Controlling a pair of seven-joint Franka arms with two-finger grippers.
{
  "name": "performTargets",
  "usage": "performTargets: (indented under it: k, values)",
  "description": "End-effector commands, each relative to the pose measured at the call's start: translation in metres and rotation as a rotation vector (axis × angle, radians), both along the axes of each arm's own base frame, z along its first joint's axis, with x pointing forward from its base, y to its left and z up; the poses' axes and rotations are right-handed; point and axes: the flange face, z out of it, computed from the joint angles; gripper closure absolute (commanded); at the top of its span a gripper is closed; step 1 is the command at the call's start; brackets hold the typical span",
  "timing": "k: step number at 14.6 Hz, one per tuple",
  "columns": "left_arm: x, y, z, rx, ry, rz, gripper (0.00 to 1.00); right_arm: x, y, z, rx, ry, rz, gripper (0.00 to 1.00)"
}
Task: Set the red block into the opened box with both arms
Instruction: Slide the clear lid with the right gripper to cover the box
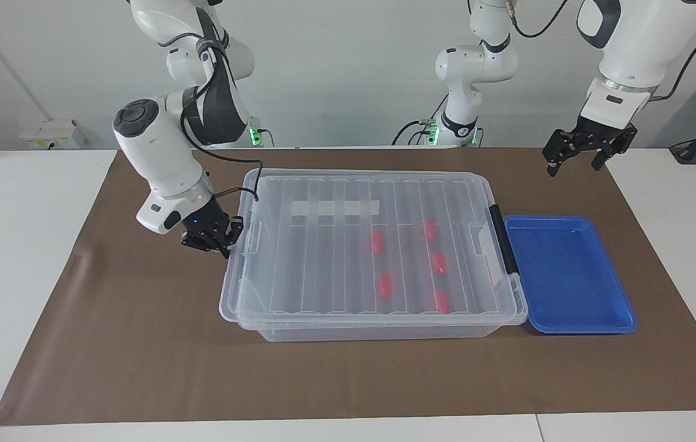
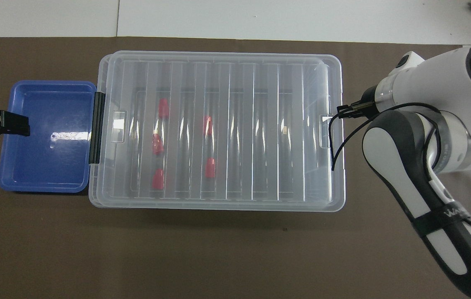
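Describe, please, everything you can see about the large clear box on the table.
The box is a large rectangular bin of clear plastic, standing flat on the brown mat. A ribbed clear lid covers it, and a black clip sits at the end beside the blue tray. Five red blocks show through the lid, toward that same end. The shut right tool is at the lid's edge at the right arm's end.
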Motion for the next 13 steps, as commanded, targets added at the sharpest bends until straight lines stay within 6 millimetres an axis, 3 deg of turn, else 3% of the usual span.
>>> performTargets:
  k: [1, 8, 10, 13]
  values:
    - [-0.006, -0.001, 0.002, 0.003, -0.013, -0.008, 0.0, -0.002, 0.005, -0.002, 0.073, 0.016, -0.031, 1.0]
    - [-0.006, -0.001, 0.002, 0.003, -0.013, -0.008, 0.0, -0.001, -0.004, 0.001, -0.004, 0.009, -0.006, 1.0]
    - [-0.006, -0.001, 0.002, 0.003, -0.013, -0.008, 0.0, -0.003, -0.012, 0.009, -0.103, 0.003, 0.017, 1.0]
    - [-0.006, -0.001, 0.002, 0.003, -0.013, -0.008, 0.0, -0.011, -0.034, 0.036, -0.173, 0.008, -0.082, 1.0]
